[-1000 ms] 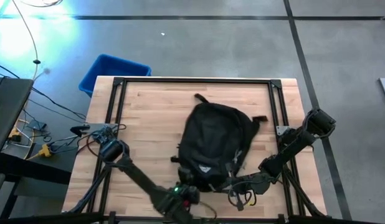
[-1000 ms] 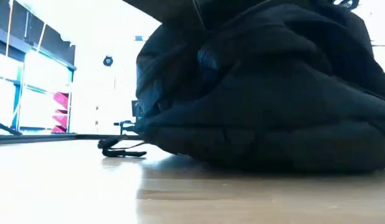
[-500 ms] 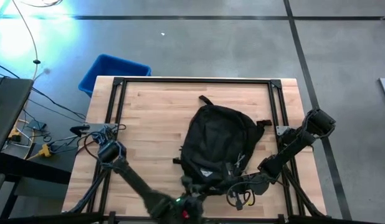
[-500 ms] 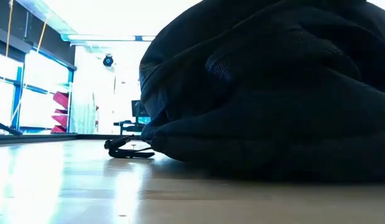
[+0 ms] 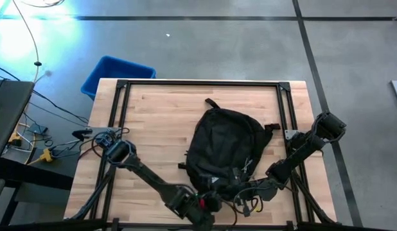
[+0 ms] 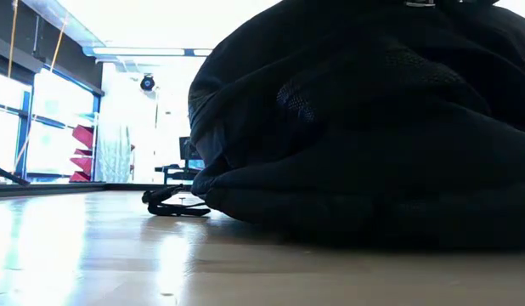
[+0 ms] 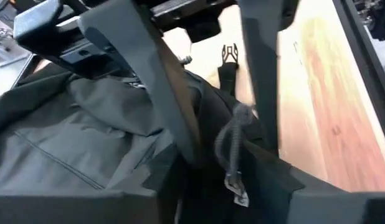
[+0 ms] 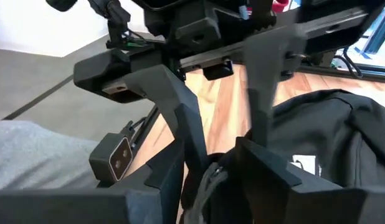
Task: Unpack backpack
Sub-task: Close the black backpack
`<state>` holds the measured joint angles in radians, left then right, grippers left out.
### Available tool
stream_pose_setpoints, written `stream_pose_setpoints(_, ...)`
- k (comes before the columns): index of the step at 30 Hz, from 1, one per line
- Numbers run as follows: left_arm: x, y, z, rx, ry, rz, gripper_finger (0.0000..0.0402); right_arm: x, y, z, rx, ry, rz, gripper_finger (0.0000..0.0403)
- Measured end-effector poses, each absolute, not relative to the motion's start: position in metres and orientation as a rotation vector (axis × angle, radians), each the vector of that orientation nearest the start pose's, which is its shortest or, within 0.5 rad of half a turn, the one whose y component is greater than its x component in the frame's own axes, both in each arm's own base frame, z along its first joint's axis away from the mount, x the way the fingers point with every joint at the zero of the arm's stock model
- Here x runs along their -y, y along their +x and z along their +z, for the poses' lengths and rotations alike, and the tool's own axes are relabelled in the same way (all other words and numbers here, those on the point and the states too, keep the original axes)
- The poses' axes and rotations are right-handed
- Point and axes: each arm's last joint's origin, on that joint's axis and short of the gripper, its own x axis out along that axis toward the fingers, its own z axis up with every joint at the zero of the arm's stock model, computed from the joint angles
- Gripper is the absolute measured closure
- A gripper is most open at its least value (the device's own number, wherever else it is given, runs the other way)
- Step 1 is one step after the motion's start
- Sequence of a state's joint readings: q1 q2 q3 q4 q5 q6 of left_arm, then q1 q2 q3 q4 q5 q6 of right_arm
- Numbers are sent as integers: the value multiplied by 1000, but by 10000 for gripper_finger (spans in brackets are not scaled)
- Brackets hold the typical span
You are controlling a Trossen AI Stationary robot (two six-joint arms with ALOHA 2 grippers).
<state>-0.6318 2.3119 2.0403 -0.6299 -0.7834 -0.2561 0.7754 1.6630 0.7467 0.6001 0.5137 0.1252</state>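
The backpack (image 5: 223, 151), a large black soft-fabric bag with a rounded body, a top loop and loose straps, lay flat right of centre on the wooden desk (image 5: 157, 122). In the low view it bulked as a dark creased mound (image 6: 373, 127). At its near edge the left hand (image 5: 208, 200) and right hand (image 5: 240, 192) met, each with fingers parted narrowly around a grey zipper cord (image 7: 233, 149).
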Motion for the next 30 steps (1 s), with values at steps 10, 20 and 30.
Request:
stream_pose_setpoints(10,301,404,223,-605,418,259,396,-236,224,173,-289,-340,236,272)
stream_pose_setpoints(20,313,401,223,-615,427,124,395,-240,212,168,-322,-407,156,237)
stream_pose_setpoints(30,326,417,200,-601,817,-221,291,-239,212,167,-322,-413,142,208)
